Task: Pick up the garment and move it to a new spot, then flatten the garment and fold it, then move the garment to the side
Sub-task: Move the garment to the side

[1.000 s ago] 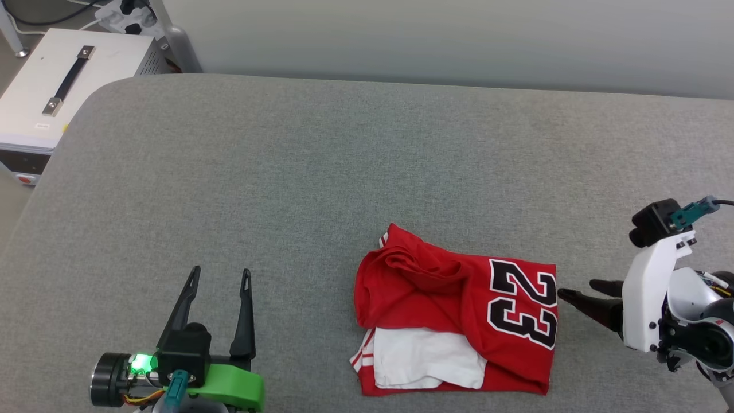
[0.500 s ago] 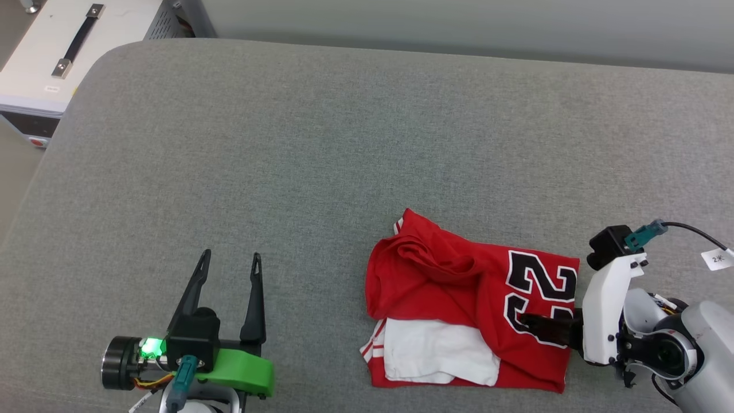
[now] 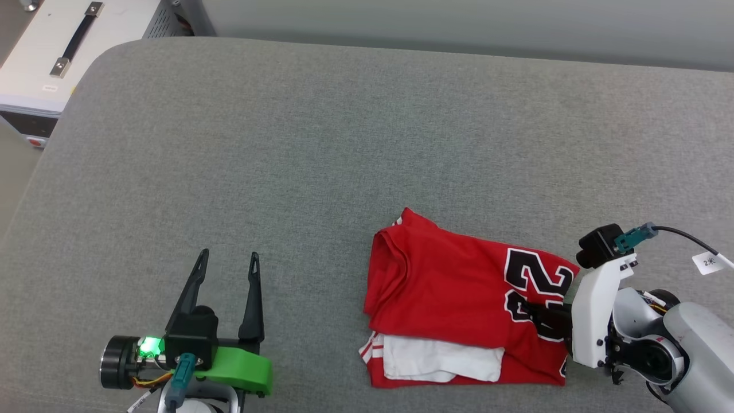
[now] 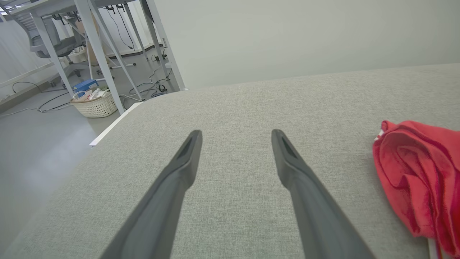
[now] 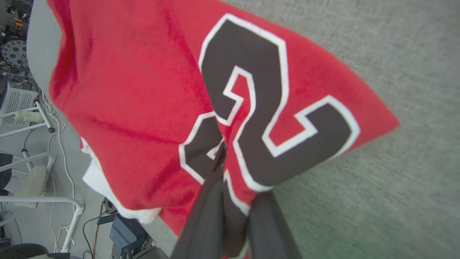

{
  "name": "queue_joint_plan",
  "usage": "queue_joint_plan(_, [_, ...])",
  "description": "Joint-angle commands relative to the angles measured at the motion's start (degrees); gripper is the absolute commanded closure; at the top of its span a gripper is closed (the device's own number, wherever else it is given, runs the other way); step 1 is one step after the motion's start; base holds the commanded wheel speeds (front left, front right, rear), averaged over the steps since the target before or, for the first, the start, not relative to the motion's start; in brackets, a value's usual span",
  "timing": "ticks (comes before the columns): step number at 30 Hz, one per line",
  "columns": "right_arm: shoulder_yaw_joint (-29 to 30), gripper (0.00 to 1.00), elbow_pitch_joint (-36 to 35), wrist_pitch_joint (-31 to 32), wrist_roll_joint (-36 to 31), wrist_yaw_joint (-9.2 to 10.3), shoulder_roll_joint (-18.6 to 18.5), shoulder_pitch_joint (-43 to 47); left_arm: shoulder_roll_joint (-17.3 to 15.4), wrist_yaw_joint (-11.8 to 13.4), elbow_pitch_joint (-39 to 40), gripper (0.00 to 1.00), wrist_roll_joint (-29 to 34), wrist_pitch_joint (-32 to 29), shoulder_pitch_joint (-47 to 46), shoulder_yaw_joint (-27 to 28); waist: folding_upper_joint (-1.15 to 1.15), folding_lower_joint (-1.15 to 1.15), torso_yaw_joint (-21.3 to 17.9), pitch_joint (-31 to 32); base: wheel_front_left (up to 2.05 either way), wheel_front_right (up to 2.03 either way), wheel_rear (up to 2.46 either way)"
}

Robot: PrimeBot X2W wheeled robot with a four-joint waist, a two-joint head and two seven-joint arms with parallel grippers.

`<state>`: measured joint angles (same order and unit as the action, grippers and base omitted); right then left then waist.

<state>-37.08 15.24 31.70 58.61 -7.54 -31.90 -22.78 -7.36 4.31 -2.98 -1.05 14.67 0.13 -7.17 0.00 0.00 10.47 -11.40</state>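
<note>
The garment, a red jersey with a black white-outlined number and a white sleeve at its near edge, lies folded on the grey padded surface, right of centre. My right gripper comes in from the right and is shut on the garment's right edge, at the number print. In the right wrist view the gripper pinches the red fabric close to the surface. My left gripper rests at the lower left, open and empty, well apart from the shirt. The left wrist view shows the gripper and the garment at the right edge.
A white box with a black handle stands off the surface's far left corner. Beyond the left edge are metal table legs and a wicker basket on the floor. A pale wall runs along the far side.
The right gripper moved left onto the garment's right edge and shut on it. The fabric is now pulled smoother, covering more of the white sleeve. The camera tilted early on; the left arm stayed put.
</note>
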Motion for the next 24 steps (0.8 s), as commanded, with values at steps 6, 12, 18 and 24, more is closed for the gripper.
queue_joint_plan(6, [-1.85, 1.00, -2.40, -4.64, -1.18, 0.05, -4.40, -2.92, 0.02, 0.30, -0.01, 0.00, 0.19, 0.33, 0.66, 0.25, 0.00, 0.00, -3.06, 1.96, 0.00, 0.00, 0.00])
queue_joint_plan(12, [-2.69, 1.00, -4.37, -6.71, -2.93, 0.05, -8.99, -5.41, -0.07, 0.65, 0.46, 0.00, 0.05, 0.33, 1.73, 0.84, 0.00, 0.00, -7.86, 2.68, 0.00, 0.00, 0.00])
queue_joint_plan(18, [-1.84, 1.00, -5.10, -8.80, -4.57, 0.05, -11.85, -7.48, -0.12, 0.89, 0.98, 0.00, 0.37, 0.33, 1.80, 0.91, 0.00, 0.00, -13.33, 2.38, 0.00, 0.00, 0.00])
queue_joint_plan(24, [-0.70, 1.00, -5.12, -10.53, -6.21, 0.05, -12.74, -9.03, -0.76, 0.88, 1.33, 0.00, 0.72, 0.33, 1.04, 0.93, 0.00, 0.00, -17.26, 1.09, 0.00, 0.00, 0.00])
